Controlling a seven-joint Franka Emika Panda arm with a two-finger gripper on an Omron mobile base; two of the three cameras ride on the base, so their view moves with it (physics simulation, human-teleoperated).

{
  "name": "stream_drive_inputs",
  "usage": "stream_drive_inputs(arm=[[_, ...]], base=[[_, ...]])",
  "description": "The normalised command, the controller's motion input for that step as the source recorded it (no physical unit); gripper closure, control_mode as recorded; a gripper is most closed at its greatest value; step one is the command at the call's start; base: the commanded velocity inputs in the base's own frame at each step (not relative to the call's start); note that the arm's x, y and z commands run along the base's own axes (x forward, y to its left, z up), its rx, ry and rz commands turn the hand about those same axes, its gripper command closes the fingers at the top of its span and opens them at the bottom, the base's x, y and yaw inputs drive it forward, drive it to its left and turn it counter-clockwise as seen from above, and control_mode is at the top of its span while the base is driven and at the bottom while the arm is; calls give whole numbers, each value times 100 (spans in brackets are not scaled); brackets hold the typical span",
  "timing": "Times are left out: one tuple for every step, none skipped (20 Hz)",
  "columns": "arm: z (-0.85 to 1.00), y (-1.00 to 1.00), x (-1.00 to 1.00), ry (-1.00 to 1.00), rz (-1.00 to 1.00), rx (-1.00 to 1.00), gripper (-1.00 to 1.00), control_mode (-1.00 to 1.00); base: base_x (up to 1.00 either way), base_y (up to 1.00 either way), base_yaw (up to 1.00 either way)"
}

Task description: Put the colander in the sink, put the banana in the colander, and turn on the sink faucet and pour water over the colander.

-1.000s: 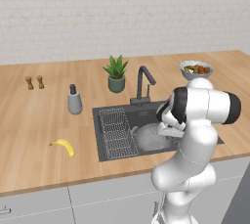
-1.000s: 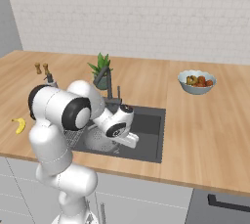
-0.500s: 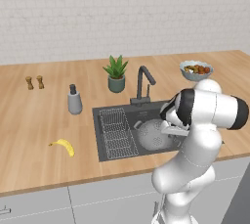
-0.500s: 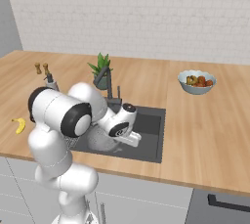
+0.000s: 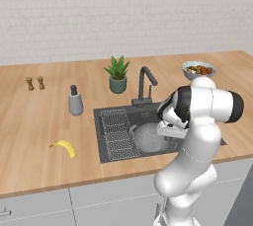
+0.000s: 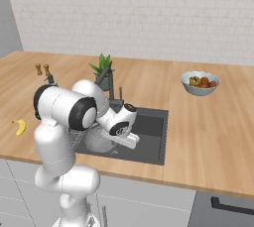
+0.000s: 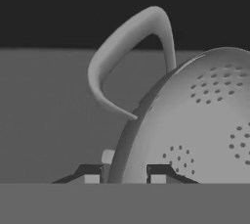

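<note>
The grey perforated colander (image 5: 147, 139) is inside the dark sink (image 5: 148, 115), to the right of the wire rack. My gripper (image 7: 124, 175) is shut on the colander's (image 7: 205, 130) rim, with one fingertip on each side of the thin wall. Its curved rim handle (image 7: 128, 47) rises just beyond the grip. In the base views my hand reaches down into the basin at the colander's right side (image 6: 99, 142). The banana (image 5: 64, 147) lies on the wooden counter left of the sink. Behind the basin stands the faucet (image 5: 145, 85), with no water running.
A flat wire rack (image 5: 116, 132) fills the sink's left part. A soap dispenser (image 5: 75, 102), a potted plant (image 5: 117, 75) and two small shakers (image 5: 34, 83) stand on the counter behind. A bowl of fruit (image 5: 197, 69) sits at the back right.
My hand has shifted slightly over the sink with the colander still in its grip. Banana and faucet have not moved.
</note>
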Motion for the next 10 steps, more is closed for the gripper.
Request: stream_drive_inputs(arm=[[-36,-16,-8,0,25,5,100,-100],[-36,-18,-14,0,25,3,100,-100],[-41,-21,-17,0,24,2,100,-100],[-39,-18,-19,0,23,0,100,-100],[-40,-16,-18,0,23,0,100,-100],[-41,-15,-18,0,23,0,100,-100],[-43,-13,-14,0,23,0,100,-100],[-39,-15,-11,0,23,0,-100,-100],[-40,-17,-11,0,23,0,-100,-100],[-35,-18,-10,0,22,0,-100,-100]], base=[[0,0,0],[0,0,0],[0,0,0],[0,0,0],[0,0,0],[0,0,0],[0,0,0],[0,0,0],[0,0,0],[0,0,0]])
